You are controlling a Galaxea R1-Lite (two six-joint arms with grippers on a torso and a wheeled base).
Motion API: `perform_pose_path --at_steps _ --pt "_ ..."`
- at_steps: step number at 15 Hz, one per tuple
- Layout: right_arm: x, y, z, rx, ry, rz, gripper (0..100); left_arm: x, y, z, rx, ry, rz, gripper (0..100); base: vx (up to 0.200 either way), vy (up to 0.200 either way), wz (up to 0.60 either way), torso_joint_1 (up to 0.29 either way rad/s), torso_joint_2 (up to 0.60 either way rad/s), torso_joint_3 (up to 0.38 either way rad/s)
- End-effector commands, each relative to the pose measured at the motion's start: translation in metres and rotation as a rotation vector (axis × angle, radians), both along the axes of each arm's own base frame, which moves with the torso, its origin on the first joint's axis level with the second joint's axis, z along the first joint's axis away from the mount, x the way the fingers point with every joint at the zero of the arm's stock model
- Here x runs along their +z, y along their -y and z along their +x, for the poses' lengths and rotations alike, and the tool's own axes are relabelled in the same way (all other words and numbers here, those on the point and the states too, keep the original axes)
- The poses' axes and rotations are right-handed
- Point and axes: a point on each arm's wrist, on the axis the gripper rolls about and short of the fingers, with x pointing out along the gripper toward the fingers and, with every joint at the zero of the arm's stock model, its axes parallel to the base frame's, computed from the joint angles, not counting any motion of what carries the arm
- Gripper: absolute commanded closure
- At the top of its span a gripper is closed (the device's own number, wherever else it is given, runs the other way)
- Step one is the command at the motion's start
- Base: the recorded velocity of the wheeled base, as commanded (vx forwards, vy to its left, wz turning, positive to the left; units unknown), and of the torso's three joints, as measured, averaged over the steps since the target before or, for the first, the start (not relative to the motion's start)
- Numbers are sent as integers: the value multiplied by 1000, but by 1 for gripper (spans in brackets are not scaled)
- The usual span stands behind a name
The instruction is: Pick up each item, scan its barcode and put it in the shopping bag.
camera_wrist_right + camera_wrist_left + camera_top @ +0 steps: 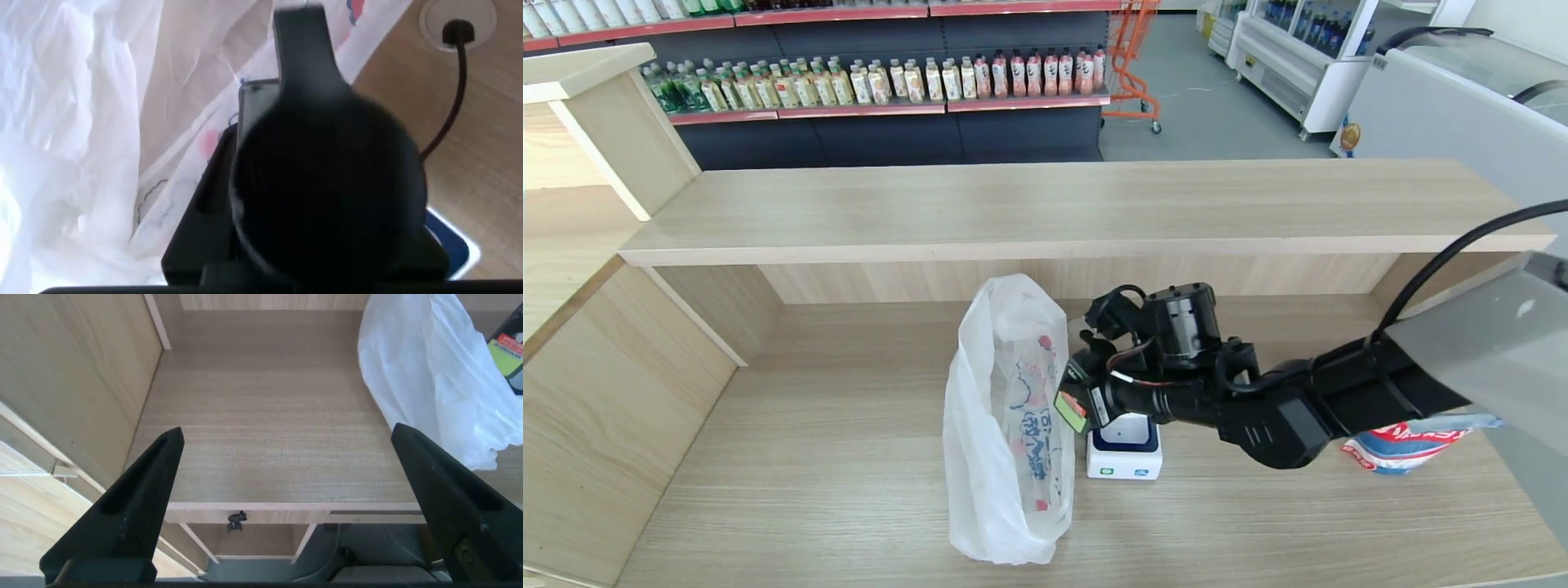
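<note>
Wooden desk (809, 457) carries the shopping bag (1005, 425) at centre frame, scanner (1125, 457) just right of it. Right hand (1078, 396) clamps 1 green-edged item (1068, 412) beside the bag; left hand (286, 498) gapes apart.

A: Surface?
B: A pale wood-grain counter (849, 457) is spanning the lower frame, with panels closing it at left and back, and a raised ledge (1094, 204) running across mid-frame.
A: What's sitting on it?
B: A white shopping bag (1005, 425) is standing upright at centre. A white-and-blue scanner (1125, 459) is sitting just right of it. A red, white and blue snack packet (1401, 447) is lying at right, partly hidden. A black cord is entering a round cable port (458, 20) in the countertop.
</note>
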Motion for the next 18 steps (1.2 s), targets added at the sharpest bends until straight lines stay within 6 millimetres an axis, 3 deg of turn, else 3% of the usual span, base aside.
perform_pose_path --at_steps 1,4,8,11,15,16,18 --pt "-25 -13 12 27 -4 -43 100 0 0 0 1 0 0 0 0 0 0 0 0 0" --pt "-20 -29 21 24 4 23 100 0 0 0 1 0 0 0 0 0 0 0 0 0" --pt "-12 -34 26 34 -4 89 100 0 0 0 1 0 0 0 0 0 0 0 0 0" --pt "-21 -46 35 16 -31 167 100 0 0 0 1 0 0 0 0 0 0 0 0 0" --pt "-46 -64 29 55 -32 149 100 0 0 0 1 0 0 0 0 0 0 0 0 0" --pt "-49 -67 28 64 -22 156 0 0 0 0 1 0 0 0 0 0 0 0 0 0" --pt "-53 -69 26 64 -34 165 0 0 0 0 1 0 0 0 0 0 0 0 0 0"
